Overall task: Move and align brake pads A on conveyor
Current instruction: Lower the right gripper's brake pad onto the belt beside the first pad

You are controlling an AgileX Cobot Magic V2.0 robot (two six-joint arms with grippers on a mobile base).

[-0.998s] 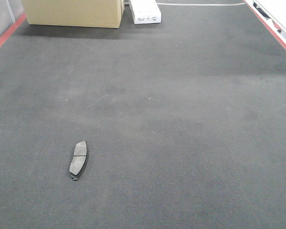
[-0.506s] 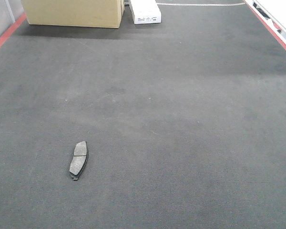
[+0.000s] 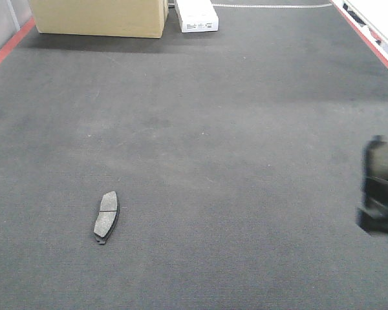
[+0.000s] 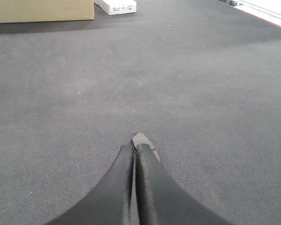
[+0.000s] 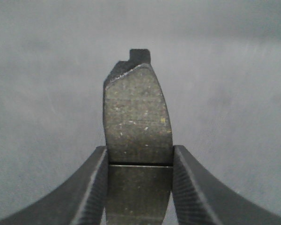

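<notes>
Black right gripper (image 5: 139, 154) with brake pad (image 5: 136, 108), newly over the conveyor (image 3: 246, 129)

One grey brake pad (image 3: 106, 217) is laid flat on the dark, red-edged felt belt (image 3: 213, 129), near-left, with its long axis running roughly away. A thin groove is seen across its middle, with darker backing underneath. A second pad (image 5: 136, 117) is held off the belt, clamped by its edges in the right gripper (image 5: 139, 150), speckled face showing.
</notes>
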